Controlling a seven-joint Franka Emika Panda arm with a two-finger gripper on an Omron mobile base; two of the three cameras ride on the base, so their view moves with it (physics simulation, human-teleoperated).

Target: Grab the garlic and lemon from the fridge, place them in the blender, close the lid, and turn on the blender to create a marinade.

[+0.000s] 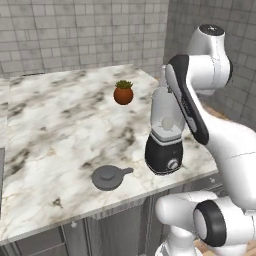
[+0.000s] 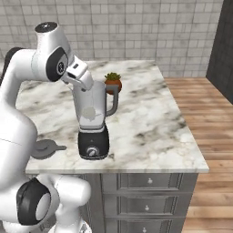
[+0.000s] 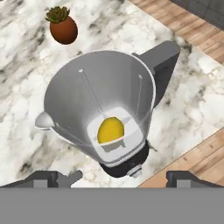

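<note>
Gripper [image 3: 113,177] jaws spread wide, empty, above clear greyish blender jar [image 3: 103,105] at frame centre. Yellow oval lemon [image 3: 109,130] at jar bottom. Dark grey round lid [image 1: 106,177] lower left on marble surface [image 1: 60,130]: light, rigid; best pinched by raised centre knob.

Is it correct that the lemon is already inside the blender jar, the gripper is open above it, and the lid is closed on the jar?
Not quite. The lid is not on the jar: it lies on the counter beside the blender, as the left base view shows. The rest holds: the hand view shows the lemon in the open jar, with the gripper open above it.
</note>
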